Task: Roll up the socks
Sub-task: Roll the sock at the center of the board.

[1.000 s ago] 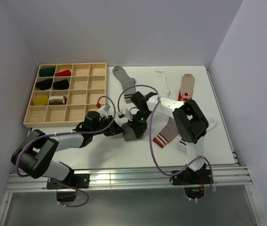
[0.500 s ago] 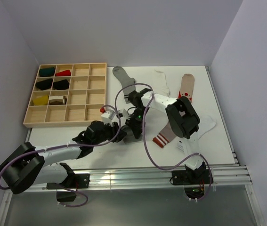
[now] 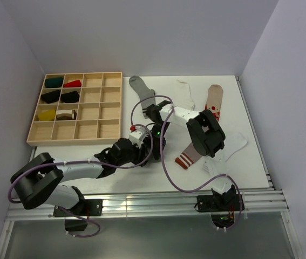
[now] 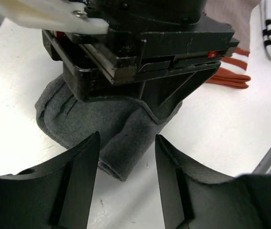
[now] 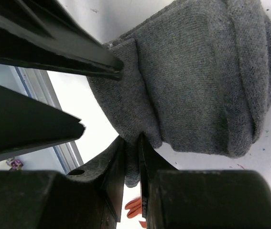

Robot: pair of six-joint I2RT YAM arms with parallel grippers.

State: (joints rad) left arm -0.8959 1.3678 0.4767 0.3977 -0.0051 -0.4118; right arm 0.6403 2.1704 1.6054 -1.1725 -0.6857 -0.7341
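- Jaws of the left gripper (image 4: 126,141) stand spread, one finger on each side of the dark grey sock (image 4: 78,119) without squeezing it
- Jaws of the right gripper (image 5: 130,141) are pressed nearly together, pinching a thin fold at the sock's edge
- Seen from above, the sock is a half-rolled bundle near the table's middle, under both wrists; the taupe sock (image 3: 190,151) lies at its 3 o'clock and the wooden tray (image 3: 66,141) at its 10 o'clock
- My judgement: only a thin fold is held, so the soft knit may spring open if the right jaws lift or pull before the left ones close
- Both grippers crowd one spot, so a sideways move could knock fingers together or drag the bundle into the taupe sock
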